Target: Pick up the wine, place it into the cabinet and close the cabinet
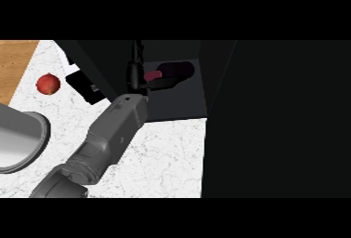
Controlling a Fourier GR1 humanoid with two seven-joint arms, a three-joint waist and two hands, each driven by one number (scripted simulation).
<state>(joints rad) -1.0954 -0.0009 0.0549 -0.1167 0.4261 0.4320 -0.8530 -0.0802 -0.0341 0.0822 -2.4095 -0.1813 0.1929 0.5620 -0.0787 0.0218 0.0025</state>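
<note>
- One large dark mass, the cabinet (274, 116), filled the right half of the frame and ran across the top; its open compartment showed as a grey-floored recess in the upper middle.
- Beneath it the white marbled table (158, 158) spread over the lower left and centre, with a strip of wood at the far upper left.
- A grey forearm rose from the lower left edge up to the middle of the frame, ending in a black hand (135, 76) at the mouth of the recess. Which arm it was could not be told from its place alone; it looked like the left hand, and no other hand showed.
- A grey round basin or pot (21, 139) sat at the left edge, cut off by the frame.
- The wine (171, 73) lay on its side inside the recess, dark red, just right of the hand.
- A small red fruit (47, 83) rested on the table at upper left.
- The fingers reached toward the bottle; whether they held it or had let go could not be told.
- By this reading the placing step was near done; next the hand would need to clear the recess and find the cabinet door, which was not plainly visible.
</note>
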